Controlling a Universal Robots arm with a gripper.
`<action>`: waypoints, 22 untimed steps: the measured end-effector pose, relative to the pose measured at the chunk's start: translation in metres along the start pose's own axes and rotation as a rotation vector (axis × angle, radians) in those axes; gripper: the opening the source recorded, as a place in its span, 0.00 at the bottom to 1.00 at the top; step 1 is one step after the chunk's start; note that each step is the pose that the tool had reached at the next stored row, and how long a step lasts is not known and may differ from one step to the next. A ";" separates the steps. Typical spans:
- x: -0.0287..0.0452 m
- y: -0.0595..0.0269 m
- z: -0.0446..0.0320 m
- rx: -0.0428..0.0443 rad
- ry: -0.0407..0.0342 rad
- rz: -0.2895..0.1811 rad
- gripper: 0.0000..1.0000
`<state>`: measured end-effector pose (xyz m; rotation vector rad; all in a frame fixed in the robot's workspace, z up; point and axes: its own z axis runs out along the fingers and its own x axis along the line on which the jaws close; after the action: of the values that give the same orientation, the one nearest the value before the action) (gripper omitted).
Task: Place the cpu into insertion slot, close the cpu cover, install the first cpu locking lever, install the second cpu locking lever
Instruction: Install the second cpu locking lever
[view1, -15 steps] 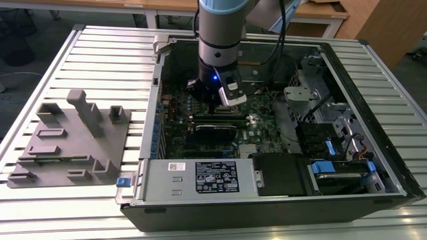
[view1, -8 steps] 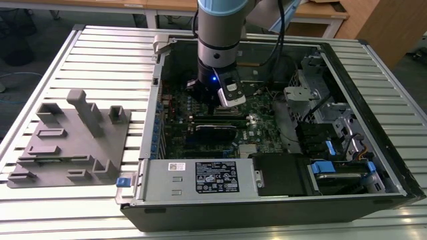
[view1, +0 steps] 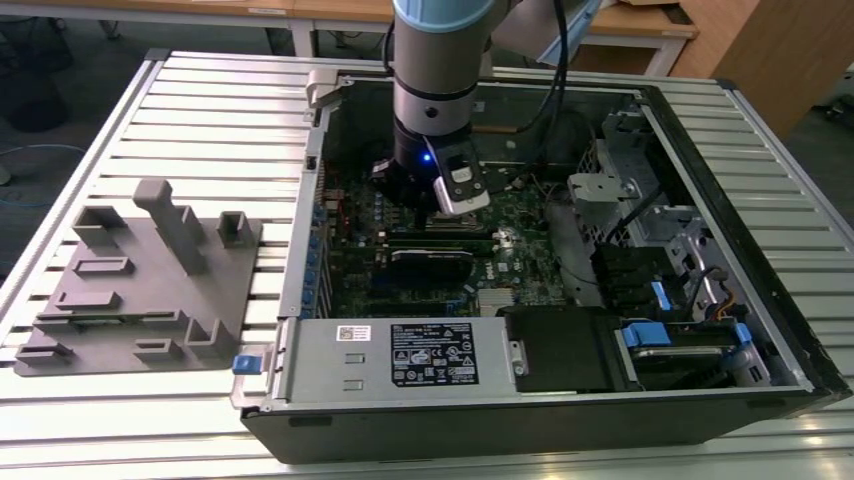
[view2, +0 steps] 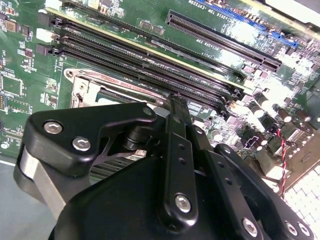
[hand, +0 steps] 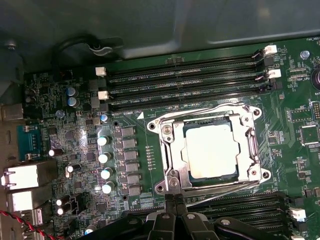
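The cpu (hand: 209, 150) lies flat in the insertion slot (hand: 254, 150), its pale metal top showing. The silver cpu cover (hand: 170, 150) lies down around it as a frame. A thin wire lever (hand: 205, 113) runs along the socket's edge toward the memory slots, and another lever (hand: 225, 192) runs along the opposite edge. My gripper (hand: 173, 201) hangs right at the socket's corner beside that second lever, its black fingers pressed together. The second wrist view shows the gripper (view2: 175, 102) over a corner of the socket (view2: 82, 87). In the exterior view the arm (view1: 434, 90) reaches down into the open computer case.
Long black memory slots (hand: 185, 82) flank the socket on both sides. Capacitors (hand: 105, 157) and rear ports (hand: 25, 177) stand nearby. The black-labelled power supply (view1: 400, 355) and drive bays (view1: 667, 330) fill the case's near side. A grey fixture (view1: 147, 280) sits on the slatted table.
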<state>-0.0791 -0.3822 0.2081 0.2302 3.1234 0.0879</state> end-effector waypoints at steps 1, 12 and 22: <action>0.0000 0.0000 0.0000 0.0001 0.0001 0.000 0.11; 0.0013 -0.0006 0.0065 -0.0012 0.0003 0.000 0.11; 0.0045 -0.0010 0.0077 -0.0179 0.0025 0.000 0.11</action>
<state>-0.0836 -0.3821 0.2004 0.2306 3.1236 0.1162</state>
